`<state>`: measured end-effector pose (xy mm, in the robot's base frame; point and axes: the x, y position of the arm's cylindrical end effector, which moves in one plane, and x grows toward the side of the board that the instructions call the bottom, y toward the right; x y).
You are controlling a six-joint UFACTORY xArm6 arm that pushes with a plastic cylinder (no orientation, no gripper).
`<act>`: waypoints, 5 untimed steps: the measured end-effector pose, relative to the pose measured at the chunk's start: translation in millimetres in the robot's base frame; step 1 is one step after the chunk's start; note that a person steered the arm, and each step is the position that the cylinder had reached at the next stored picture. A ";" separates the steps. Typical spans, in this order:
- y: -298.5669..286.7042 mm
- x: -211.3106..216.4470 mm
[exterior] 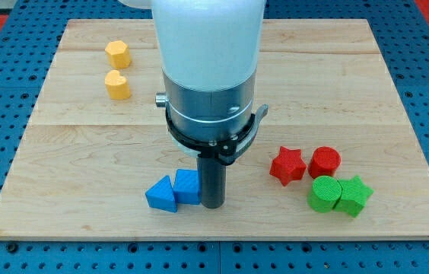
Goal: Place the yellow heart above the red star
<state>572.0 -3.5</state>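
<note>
The yellow heart [118, 84] lies at the view's upper left of the wooden board [367, 91], just below a yellow hexagon [117, 54]. The red star [287, 165] lies at the lower right, touching a red cylinder [325, 162] on its right. My tip [212, 204] rests low in the middle of the board, right beside a blue block [188, 186] on its left. The tip is far from the yellow heart and about a hundred pixels left of the red star.
A blue triangular block [162, 194] touches the other blue block on its left. A green cylinder [324, 193] and a green star [353, 195] sit just below the red pair. The arm's wide white and grey body [211, 76] hides the board's middle.
</note>
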 end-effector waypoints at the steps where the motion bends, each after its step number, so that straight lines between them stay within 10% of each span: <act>1: 30.5 -9.6; 5: 30.0 -87.0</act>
<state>485.0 26.5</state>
